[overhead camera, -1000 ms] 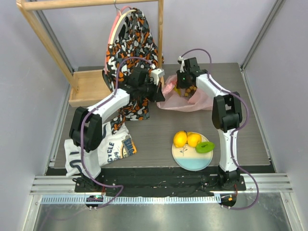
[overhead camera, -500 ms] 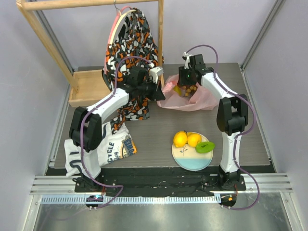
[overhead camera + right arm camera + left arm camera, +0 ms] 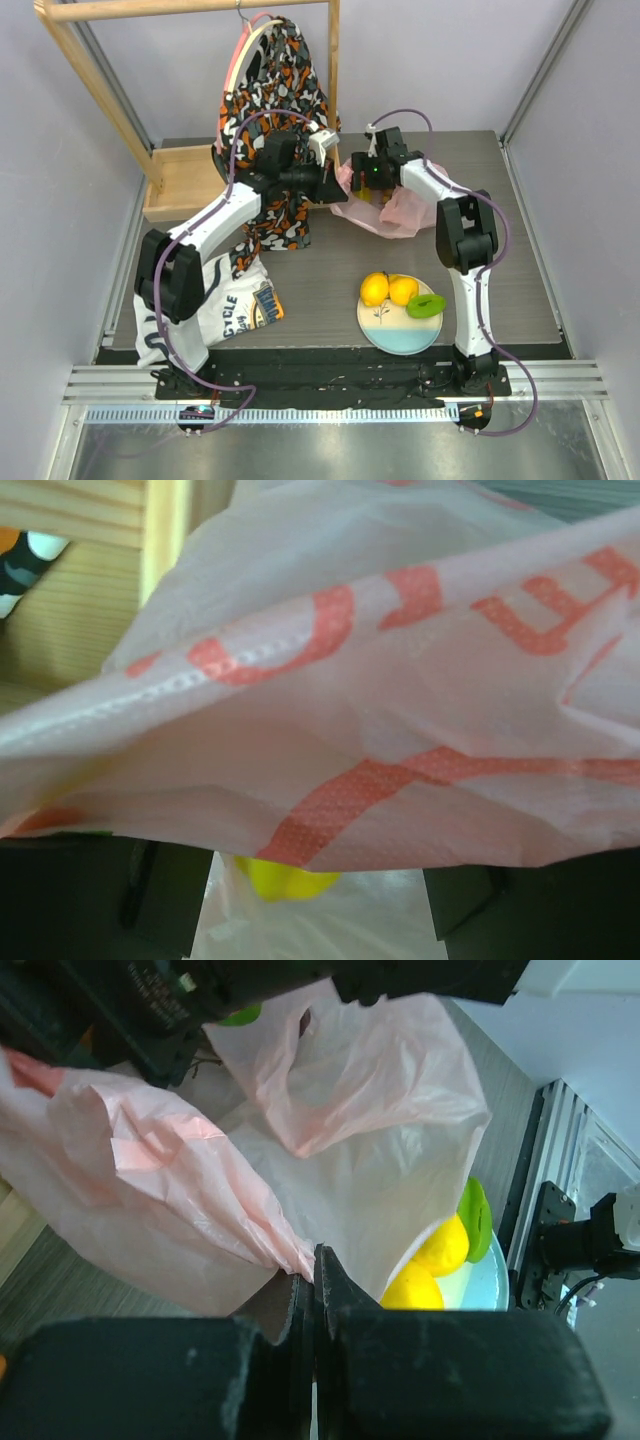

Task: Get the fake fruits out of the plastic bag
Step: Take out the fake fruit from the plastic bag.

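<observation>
- The left gripper (image 3: 315, 1265) has its jaws fully closed, pinching a fold of the pink plastic bag (image 3: 405, 212) at its left rim.
- The plastic bag lies near the far edge of the table (image 3: 320, 270), right of centre.
- The right gripper (image 3: 374, 182) sits at the bag mouth with its fingers spread wide, gripping nothing. A yellow fruit (image 3: 285, 880) shows between them.
- The plate (image 3: 398, 338), at the near edge, carries two lemons (image 3: 375, 289) and a green piece (image 3: 427, 305).

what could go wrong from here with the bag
The bag drapes its film across the open right gripper, so the gripper may close on plastic rather than on the yellow fruit showing past it. The left gripper pinches only a thin fold of the bag; a pull could slip it free or tear it, and the mouth would likely collapse.
</observation>
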Controlling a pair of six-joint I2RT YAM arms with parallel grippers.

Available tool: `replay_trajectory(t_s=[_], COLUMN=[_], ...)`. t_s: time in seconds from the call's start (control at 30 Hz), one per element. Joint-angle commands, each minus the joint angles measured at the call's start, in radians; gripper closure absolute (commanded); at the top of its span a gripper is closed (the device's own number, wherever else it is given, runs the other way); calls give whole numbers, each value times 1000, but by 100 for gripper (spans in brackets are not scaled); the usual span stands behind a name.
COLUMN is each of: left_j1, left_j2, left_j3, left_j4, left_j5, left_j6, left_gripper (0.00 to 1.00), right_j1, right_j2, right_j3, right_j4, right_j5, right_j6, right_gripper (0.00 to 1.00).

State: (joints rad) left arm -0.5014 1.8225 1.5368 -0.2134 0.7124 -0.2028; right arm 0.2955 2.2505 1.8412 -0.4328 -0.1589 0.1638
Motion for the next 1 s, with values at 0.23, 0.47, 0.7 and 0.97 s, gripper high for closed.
replay_trajectory(t_s=[0.23, 0.47, 0.7, 0.97], left_j1=[6, 21, 41, 54], left_j2=[-80, -48, -2, 15], left_j3=[-44, -38, 32, 60], left_j4=[0, 43, 109, 117], left_j5=[-30, -71, -68, -105], left_j6=[52, 22, -46, -89], left_gripper=[100, 100, 100, 100], right_j1=[47, 27, 28, 103], right_j2=[-9, -260, -446, -756], right_j3=[24, 1, -69, -227], right_j4=[-1, -61, -167, -365], right_j5=[88, -2, -177, -349], right_j6=[-89, -187, -239, -652], right_gripper=[49, 56, 57, 60])
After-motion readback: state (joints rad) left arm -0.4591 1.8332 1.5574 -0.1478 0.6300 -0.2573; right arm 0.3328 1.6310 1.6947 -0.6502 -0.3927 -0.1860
